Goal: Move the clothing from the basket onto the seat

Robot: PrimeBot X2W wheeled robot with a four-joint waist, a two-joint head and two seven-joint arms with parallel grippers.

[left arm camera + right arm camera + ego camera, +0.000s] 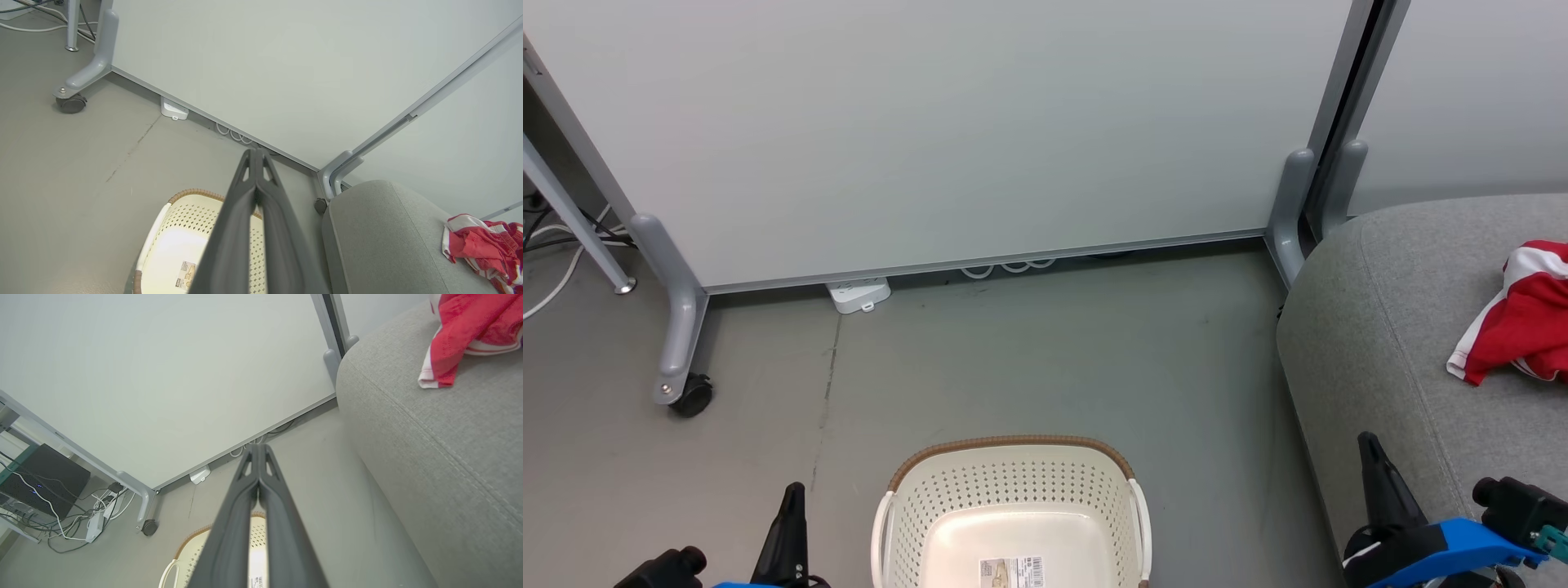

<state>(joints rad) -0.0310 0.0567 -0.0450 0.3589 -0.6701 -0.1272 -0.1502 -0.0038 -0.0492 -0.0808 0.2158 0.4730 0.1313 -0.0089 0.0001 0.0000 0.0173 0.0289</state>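
The cream-white basket [1013,506] with its brown rim stands on the floor at the bottom middle, holding nothing but a label on its bottom; it also shows as the basket [171,241] and the basket [184,563]. The red and white clothing [1523,314] lies bunched on the light-grey sofa [1380,343] at the right, also seen as the clothing [486,247] and the clothing [466,330]. My left gripper [792,494] sits left of the basket, my right gripper [1368,445] over the sofa's front edge. Both are shut with nothing held, as the left gripper [255,152] and the right gripper [258,447] show.
A white partition panel [947,131] on grey caster feet [682,384] closes off the back. A white power strip [858,296] and cable loops lie at its base. Cables and a dark box [45,482] sit at the far left. Bare grey floor lies between basket and partition.
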